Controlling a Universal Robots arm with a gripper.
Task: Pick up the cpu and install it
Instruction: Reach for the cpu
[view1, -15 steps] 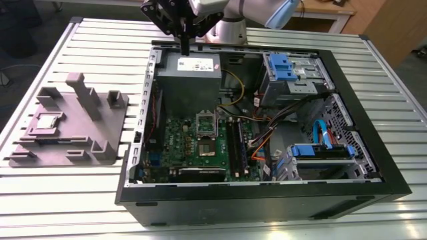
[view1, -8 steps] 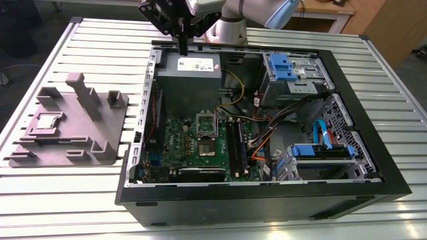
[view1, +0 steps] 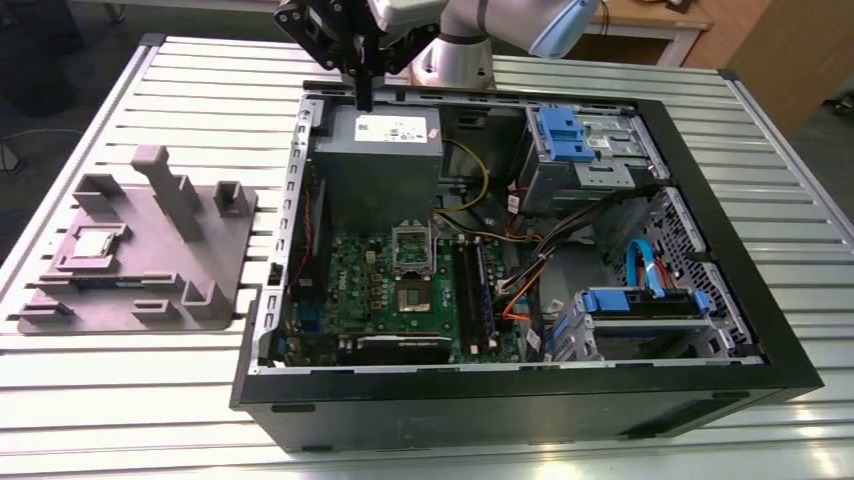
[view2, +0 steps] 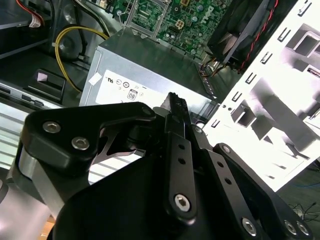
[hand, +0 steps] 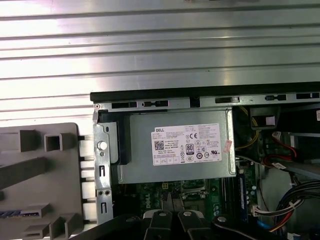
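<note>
Hovering over power supply (view1: 378, 150), upper centre of exterior view: end effector (view1: 363, 100) narrow, fingers together, nothing held. Cpu (view1: 100, 241) lies flat in recess of grey fixture plate (view1: 134, 295), left-middle of frame, well apart, down-left from end effector.

Open computer case (view1: 534, 400) on the table (view1: 120, 400), fixture plate (view1: 134, 285) beside it at the exterior view's left, cpu (view1: 96, 240) on that plate, power supply (view1: 378, 165) behind motherboard (view1: 354, 290) in the case, end effector (view1: 362, 98) above the power supply
</note>
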